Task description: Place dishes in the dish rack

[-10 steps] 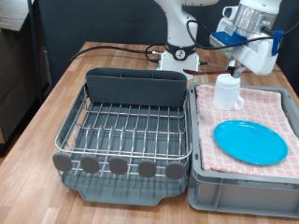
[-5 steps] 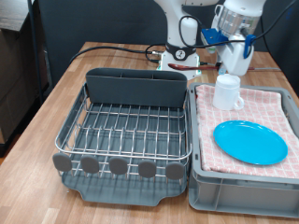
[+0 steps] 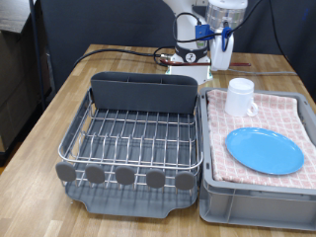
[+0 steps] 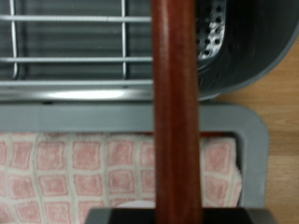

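Observation:
My gripper (image 3: pixel 221 51) hangs high at the back, above the gap between the dish rack (image 3: pixel 143 95) and the grey crate. In the wrist view a brown wooden spoon handle (image 4: pixel 176 112) runs straight along the hand, held in the shut fingers, over the rack's wire grid (image 4: pixel 75 42) and its perforated cutlery compartment (image 4: pixel 213 33). The spoon is plainly visible in the exterior view. The white mug (image 3: pixel 240 97) stands upside down and the bright-blue plate (image 3: pixel 264 150) lies flat, both on the pink checkered cloth. The rack holds no dishes.
The grey crate (image 3: pixel 252 199) with the pink cloth (image 3: pixel 288 114) stands to the exterior view's right of the rack, touching it. The robot base (image 3: pixel 188 54) and a black cable (image 3: pixel 118 51) are at the back of the wooden table (image 3: pixel 39 128).
The gripper has moved towards the exterior view's left and slightly up, from beyond the mug to a spot near the rack's back corner. Mug and plate have not moved.

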### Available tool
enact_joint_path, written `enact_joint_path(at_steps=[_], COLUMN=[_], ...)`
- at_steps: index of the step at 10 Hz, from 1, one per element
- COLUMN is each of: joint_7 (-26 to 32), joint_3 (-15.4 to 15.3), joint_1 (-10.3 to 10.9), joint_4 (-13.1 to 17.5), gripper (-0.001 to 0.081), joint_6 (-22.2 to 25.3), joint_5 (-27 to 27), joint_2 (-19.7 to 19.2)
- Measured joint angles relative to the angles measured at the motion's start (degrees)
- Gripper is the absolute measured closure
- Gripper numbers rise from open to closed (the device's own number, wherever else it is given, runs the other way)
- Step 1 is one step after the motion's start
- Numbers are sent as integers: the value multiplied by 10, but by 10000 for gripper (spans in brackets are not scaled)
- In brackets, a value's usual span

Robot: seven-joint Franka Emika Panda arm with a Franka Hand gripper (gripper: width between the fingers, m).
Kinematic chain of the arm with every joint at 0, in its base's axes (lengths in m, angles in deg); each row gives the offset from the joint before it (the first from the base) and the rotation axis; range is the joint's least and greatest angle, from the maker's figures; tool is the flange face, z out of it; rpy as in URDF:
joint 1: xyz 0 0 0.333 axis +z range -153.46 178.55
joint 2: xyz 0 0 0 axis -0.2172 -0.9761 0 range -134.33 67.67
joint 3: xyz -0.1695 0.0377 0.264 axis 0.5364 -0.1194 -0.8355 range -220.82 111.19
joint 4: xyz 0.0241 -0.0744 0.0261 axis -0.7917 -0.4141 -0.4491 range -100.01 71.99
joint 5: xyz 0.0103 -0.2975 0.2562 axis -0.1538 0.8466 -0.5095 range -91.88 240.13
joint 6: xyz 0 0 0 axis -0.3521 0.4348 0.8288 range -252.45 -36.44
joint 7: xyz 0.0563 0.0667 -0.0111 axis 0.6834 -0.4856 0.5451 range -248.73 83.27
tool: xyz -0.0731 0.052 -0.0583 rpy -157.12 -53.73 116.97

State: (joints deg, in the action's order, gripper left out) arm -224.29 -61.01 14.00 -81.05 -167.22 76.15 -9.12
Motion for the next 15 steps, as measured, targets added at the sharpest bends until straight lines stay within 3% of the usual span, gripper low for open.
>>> enact_joint_path(at_steps=[1,4,7,9,13,15], joint_7=[13,15,33,72,191,226], joint_3=[8,15,42,72,156,177], joint_1=[0,0,0,3,12,15], joint_4=[-18,-18,-20,-28,-44,-46], gripper=[718,718,718,718,718,718], joint_6=[-5,-1,13,8,7,11], joint_5=[0,-10,-11,-29,-118,-133], joint_2=[28,24,32,39,38,34])
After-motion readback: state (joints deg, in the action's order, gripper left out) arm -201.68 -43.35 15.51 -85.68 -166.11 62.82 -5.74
